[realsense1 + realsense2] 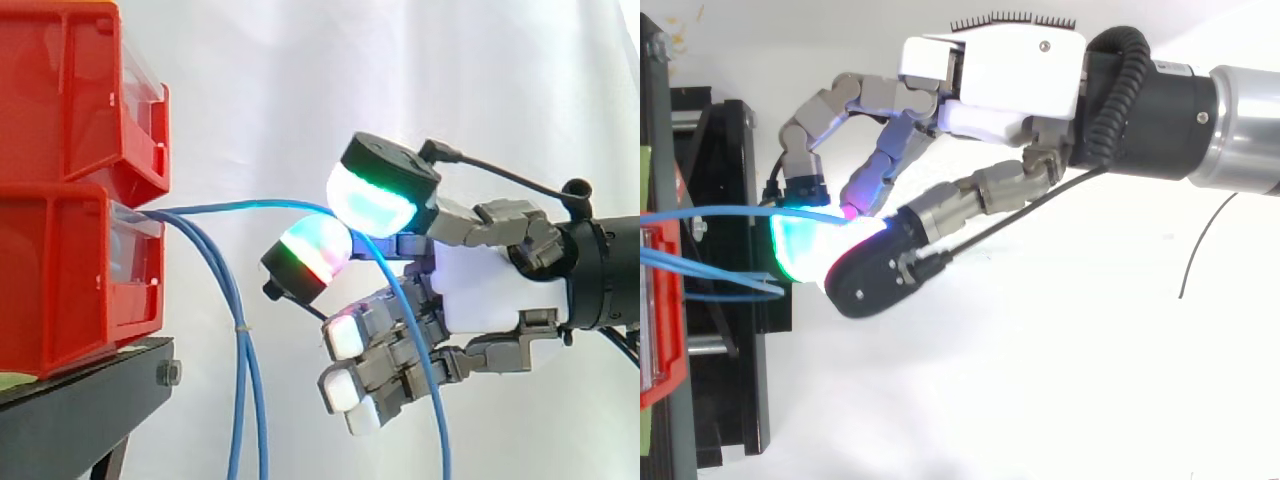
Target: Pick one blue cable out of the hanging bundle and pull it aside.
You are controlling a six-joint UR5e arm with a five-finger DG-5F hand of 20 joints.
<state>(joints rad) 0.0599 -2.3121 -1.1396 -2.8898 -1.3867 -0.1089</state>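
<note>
Two red bins (70, 120) are stacked at left on a black stand (80, 410), with a white curtain (400, 70) behind. The lower bin has a clear front panel (135, 245). There is a bolt (170, 373) on the stand's edge.

Blue cables come out at the lower bin's front. The bundle (245, 400) drops straight down just beside the stand, with a small tie (240, 325) round it.

One cable (250, 206) is apart from the rest. It runs level from the bin toward the right, arcs over, then falls across the front of the lower fingers and off the bottom edge. In the top view the cable (730, 213) goes from the bin straight into the glowing pads, while the bundle (710, 278) sits lower by the stand (730, 400).

The hand (490, 285) comes in from the right, palm toward the bins. Two big pads (372, 200), glowing cyan-green and green-red, are closed together on the cable at the top of its arc, pinching it. The other fingers are curled in below, white-tipped, and hold nothing. The hand is well clear of the bundle and near the bins, not touching them.
</note>
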